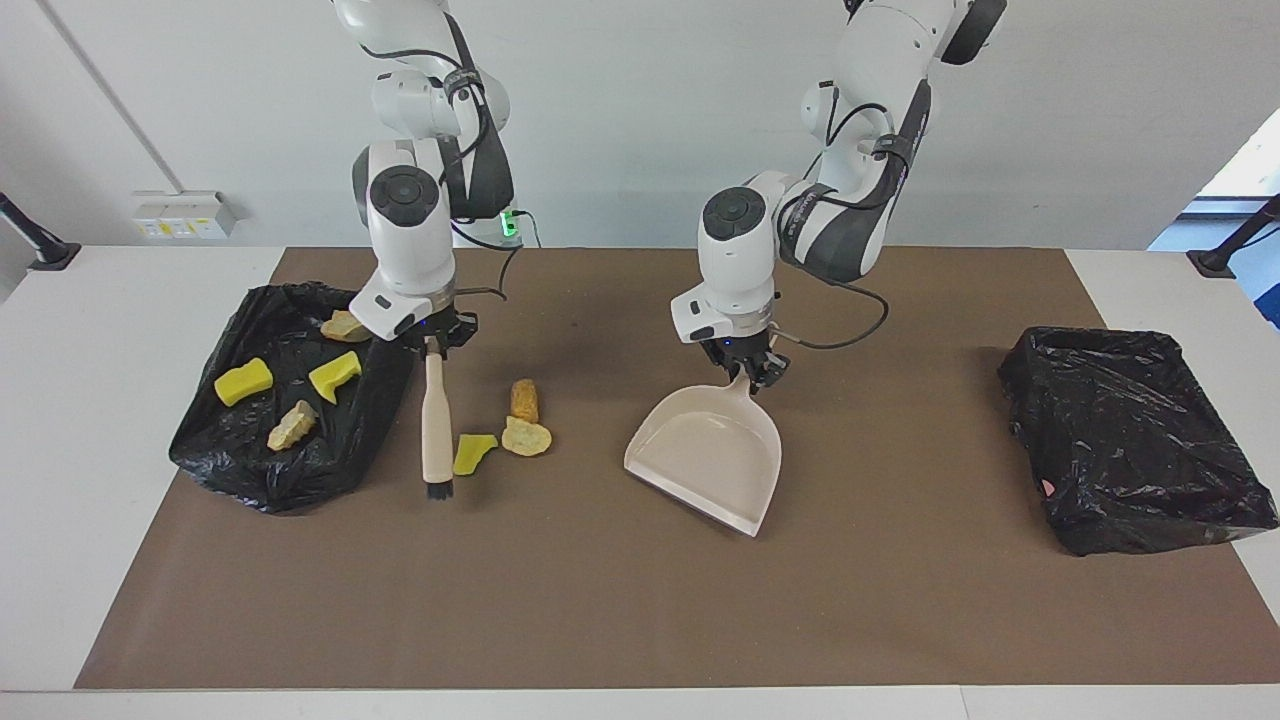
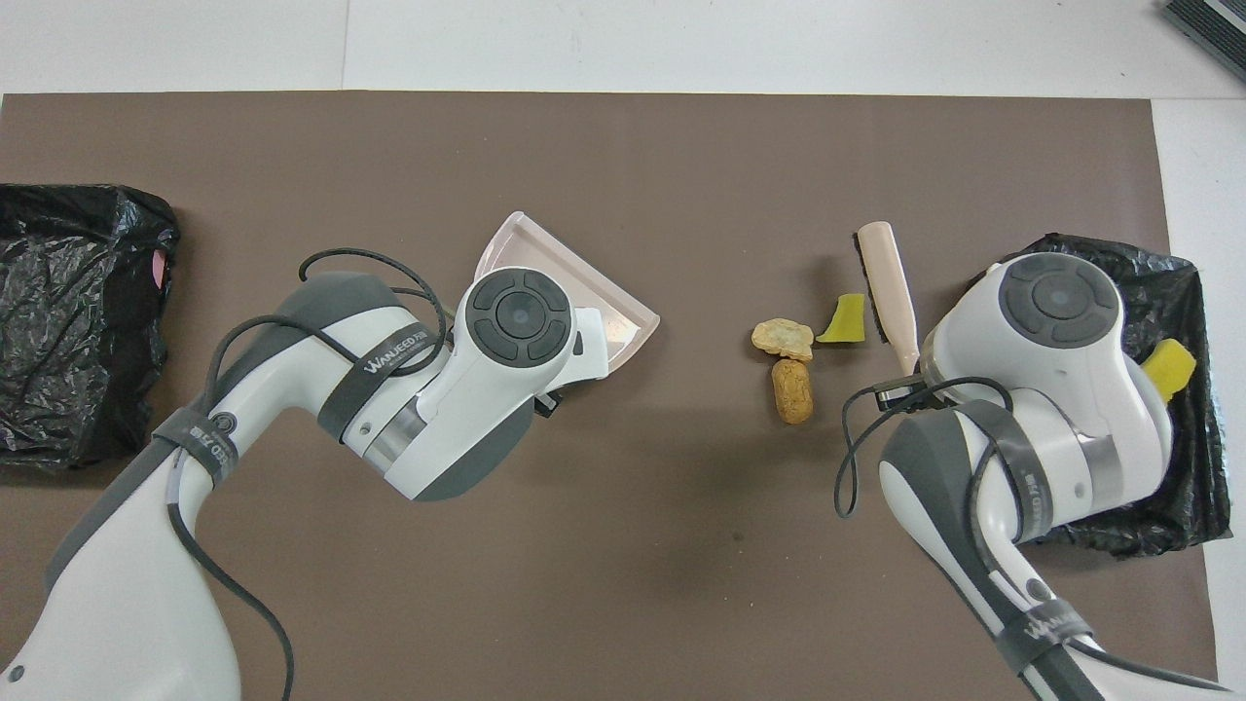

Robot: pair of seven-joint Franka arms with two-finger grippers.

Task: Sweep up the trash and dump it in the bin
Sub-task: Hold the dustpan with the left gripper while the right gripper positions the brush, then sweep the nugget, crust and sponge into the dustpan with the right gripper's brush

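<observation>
My right gripper (image 1: pixel 434 345) is shut on the handle of the beige brush (image 1: pixel 435 420) (image 2: pixel 891 282), whose black bristles sit at the end farther from the robots. Right beside the brush on the mat lie three pieces of trash: a yellow-green sponge bit (image 1: pixel 472 452) (image 2: pixel 843 321), a pale beige chunk (image 1: pixel 526 438) (image 2: pixel 782 337) and an orange-brown lump (image 1: pixel 524 400) (image 2: pixel 793 391). My left gripper (image 1: pixel 746 376) is shut on the handle of the beige dustpan (image 1: pixel 710 455) (image 2: pixel 531 245) at mid-table, its mouth turned mostly away from the robots. The black-lined bin (image 1: pixel 1130 440) (image 2: pixel 68 321) stands at the left arm's end.
A crumpled black bag (image 1: pixel 290 470) (image 2: pixel 1183 292) lies at the right arm's end, under my right arm. On it rest two yellow sponge bits (image 1: pixel 243 381) (image 1: pixel 335 375) and two beige chunks (image 1: pixel 292 425) (image 1: pixel 345 326). A brown mat (image 1: pixel 640 600) covers the table.
</observation>
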